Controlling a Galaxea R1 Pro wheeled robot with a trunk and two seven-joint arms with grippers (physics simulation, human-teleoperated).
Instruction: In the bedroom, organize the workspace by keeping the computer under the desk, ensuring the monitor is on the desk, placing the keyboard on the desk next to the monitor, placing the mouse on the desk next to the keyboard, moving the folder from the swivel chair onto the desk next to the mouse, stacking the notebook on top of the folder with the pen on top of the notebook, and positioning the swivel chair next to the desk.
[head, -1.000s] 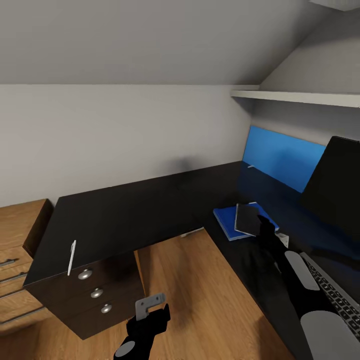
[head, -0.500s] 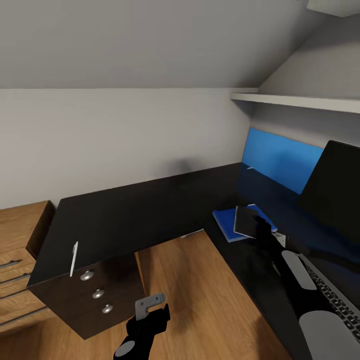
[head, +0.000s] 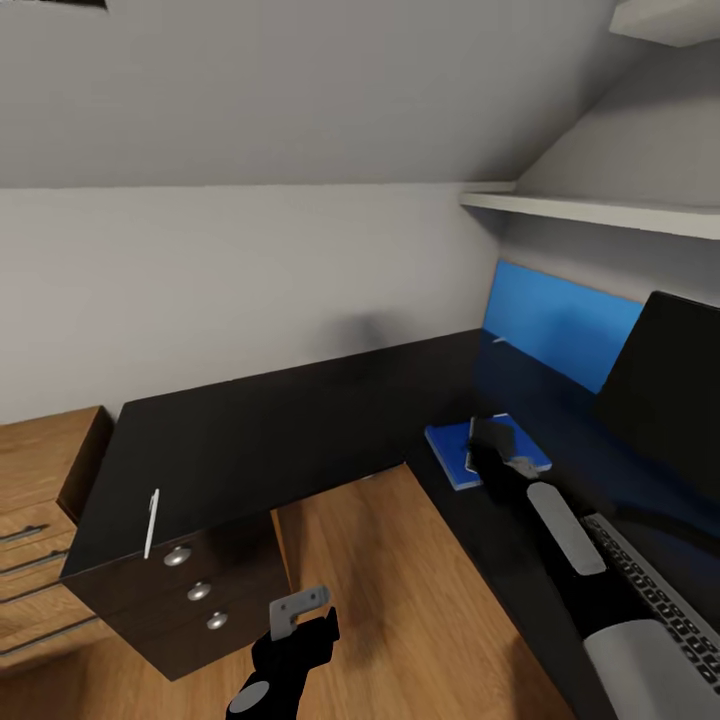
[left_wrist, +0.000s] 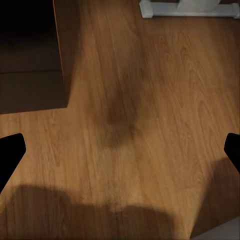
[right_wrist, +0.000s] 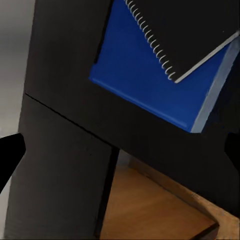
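The dark grey notebook (head: 492, 434) (right_wrist: 190, 25) lies flat on the blue folder (head: 450, 452) (right_wrist: 145, 80), on the black desk (head: 280, 430) left of the monitor (head: 670, 400). Its spiral edge shows in the right wrist view. My right gripper (head: 483, 460) (right_wrist: 120, 150) hovers just over the folder's near side, open, with nothing between its fingers. The keyboard (head: 665, 605) runs under my right forearm. The white pen (head: 152, 522) lies at the desk's left end, close to the edge. My left gripper (head: 300, 612) (left_wrist: 120, 150) hangs open over the wooden floor.
A dark drawer unit (head: 195, 590) sits under the desk's left end and a light wooden chest (head: 40, 480) stands beside it. The blue back panel (head: 560, 325) and a white shelf (head: 600, 210) rise behind the desk. A white desk foot (left_wrist: 190, 9) rests on the floor.
The notebook still lies flat on the folder. The right arm has moved left. The head view has tilted up slightly.
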